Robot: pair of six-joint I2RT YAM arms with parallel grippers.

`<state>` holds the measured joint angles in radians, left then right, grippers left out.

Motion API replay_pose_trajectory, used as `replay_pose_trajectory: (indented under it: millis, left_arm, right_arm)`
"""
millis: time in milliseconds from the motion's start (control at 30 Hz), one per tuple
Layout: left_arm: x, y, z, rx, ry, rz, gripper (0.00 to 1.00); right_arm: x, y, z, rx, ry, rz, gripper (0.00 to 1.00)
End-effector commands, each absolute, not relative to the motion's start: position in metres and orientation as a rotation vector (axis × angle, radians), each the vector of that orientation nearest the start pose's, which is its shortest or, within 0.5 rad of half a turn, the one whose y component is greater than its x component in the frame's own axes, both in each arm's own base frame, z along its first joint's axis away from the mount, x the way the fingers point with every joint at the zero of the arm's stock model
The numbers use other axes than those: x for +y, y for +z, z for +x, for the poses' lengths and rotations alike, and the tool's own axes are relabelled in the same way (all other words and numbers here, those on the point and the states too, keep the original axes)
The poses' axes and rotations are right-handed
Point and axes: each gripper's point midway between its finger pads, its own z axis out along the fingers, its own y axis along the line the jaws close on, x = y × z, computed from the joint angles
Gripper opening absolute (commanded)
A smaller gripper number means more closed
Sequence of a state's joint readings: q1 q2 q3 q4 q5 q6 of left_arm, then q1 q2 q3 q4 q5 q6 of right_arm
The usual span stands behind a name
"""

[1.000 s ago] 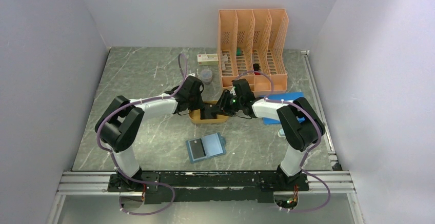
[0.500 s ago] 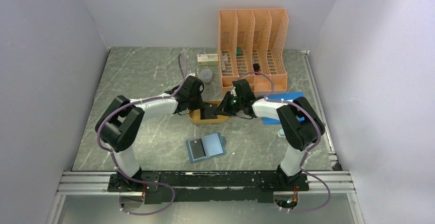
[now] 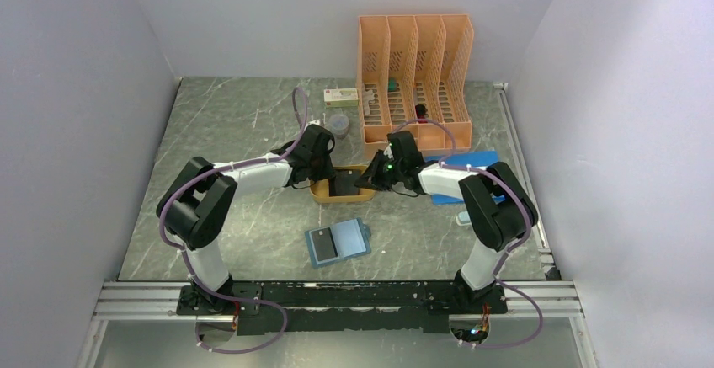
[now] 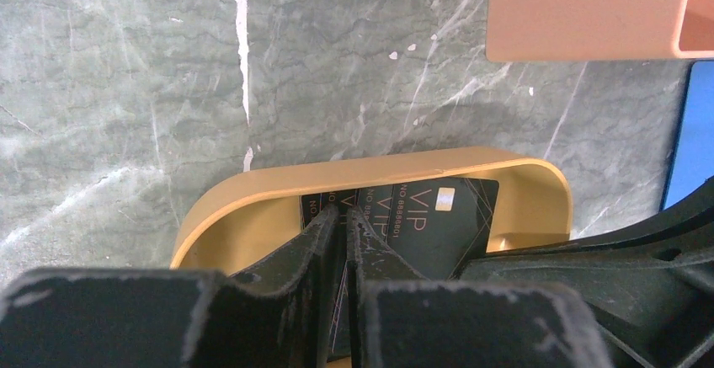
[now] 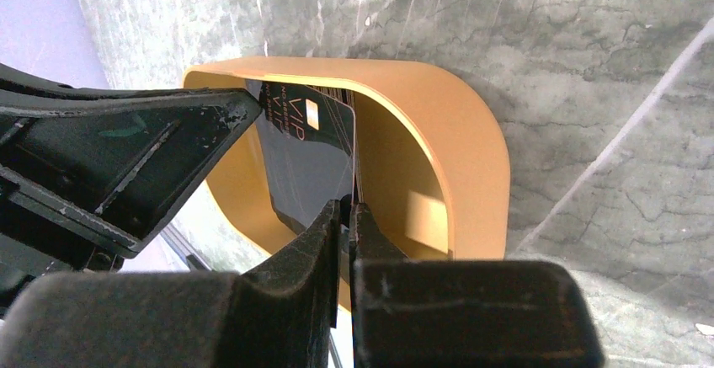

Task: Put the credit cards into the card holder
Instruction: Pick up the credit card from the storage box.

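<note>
In the orange tray [image 4: 370, 166] the left end effector [image 4: 341, 216] pinches the credit cards [image 4: 438, 216] tilted up, likely so the right end effector [image 5: 345, 208], clamped on one edge, can draw one free.

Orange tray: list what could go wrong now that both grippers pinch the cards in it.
1. The left gripper and right gripper both pinch the black VIP cards in the orange tray; opposed pulls could bend one.
2. Two cards overlap, so a lift may take both or drop one.
3. The card holder lies apart; a thin-edge grip might slip on the way.
</note>
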<state>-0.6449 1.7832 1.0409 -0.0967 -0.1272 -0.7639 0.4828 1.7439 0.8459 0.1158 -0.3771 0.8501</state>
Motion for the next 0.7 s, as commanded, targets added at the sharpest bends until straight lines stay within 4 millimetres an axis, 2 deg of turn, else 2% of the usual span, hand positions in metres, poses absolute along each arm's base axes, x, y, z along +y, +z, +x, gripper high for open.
replay_pose_trajectory:
  millis: [0, 300, 433, 533, 667]
  left_arm:
    - [-0.245, 0.010, 0.335, 2.566, -0.333, -0.210, 0.16]
    - [-0.249, 0.023, 0.339, 2.542, -0.361, -0.208, 0.16]
    - [-0.253, 0.034, 0.342, 2.523, -0.386, -0.206, 0.16]
    - [-0.256, 0.046, 0.346, 2.498, -0.408, -0.207, 0.16]
    - [-0.259, 0.068, 0.351, 2.459, -0.439, -0.214, 0.16]
  right_arm:
    - [0.265, 0.046, 0.314, 2.531, 1.038, 0.282, 0.00]
    - [0.269, 0.098, 0.308, 2.459, 1.126, 0.287, 0.00]
    - [0.269, 0.113, 0.306, 2.447, 1.153, 0.316, 0.00]
    - [0.268, 0.119, 0.300, 2.485, 1.157, 0.387, 0.00]
    - [0.263, 0.131, 0.292, 2.517, 1.178, 0.590, 0.00]
